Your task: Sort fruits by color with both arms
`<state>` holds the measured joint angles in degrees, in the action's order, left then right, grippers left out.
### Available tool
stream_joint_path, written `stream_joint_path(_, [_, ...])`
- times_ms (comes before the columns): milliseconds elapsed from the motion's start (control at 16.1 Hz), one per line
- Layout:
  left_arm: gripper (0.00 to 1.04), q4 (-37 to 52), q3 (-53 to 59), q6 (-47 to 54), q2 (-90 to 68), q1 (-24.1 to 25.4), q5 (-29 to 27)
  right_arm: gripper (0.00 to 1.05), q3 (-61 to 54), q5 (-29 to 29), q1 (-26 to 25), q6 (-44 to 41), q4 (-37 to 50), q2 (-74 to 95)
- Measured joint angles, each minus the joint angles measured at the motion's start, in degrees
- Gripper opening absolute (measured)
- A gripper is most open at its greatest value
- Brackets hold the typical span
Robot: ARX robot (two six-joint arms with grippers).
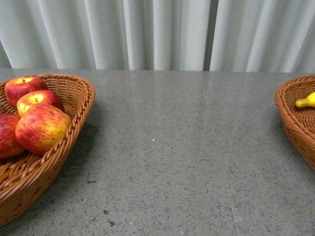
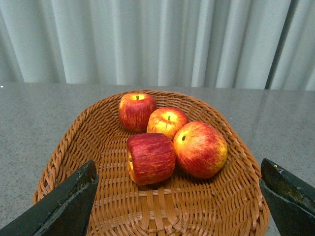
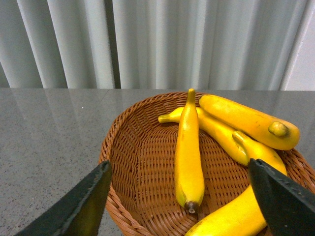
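Note:
Several red apples with yellow streaks (image 1: 42, 127) lie in a wicker basket (image 1: 81, 105) at the table's left; the left wrist view shows the same apples (image 2: 199, 148) in that basket (image 2: 78, 132). My left gripper (image 2: 179, 199) hangs open above the basket's near end, holding nothing. Several yellow bananas (image 3: 189, 152) lie in a second wicker basket (image 3: 123, 137); the front view shows one banana tip (image 1: 306, 101) in that basket (image 1: 288, 110) at the right edge. My right gripper (image 3: 179, 204) is open over it, empty. Neither arm appears in the front view.
A grey speckled tabletop (image 1: 182, 147) stretches between the two baskets. A pale pleated curtain (image 1: 157, 32) hangs behind the table's far edge.

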<state>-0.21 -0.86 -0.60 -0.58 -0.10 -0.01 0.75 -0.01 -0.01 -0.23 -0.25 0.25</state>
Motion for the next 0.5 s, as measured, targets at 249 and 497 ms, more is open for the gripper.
stream_joint_path(249, [0.98,0.00,0.00,0.00,0.00,0.00,0.00,1.00,0.00,0.00,0.00,0.02,0.00,0.00])
stream_joint_path(497, [0.98,-0.02,0.00,0.00,0.00,0.00,0.00,0.98,0.00,0.00,0.00,0.02,0.00,0.00])
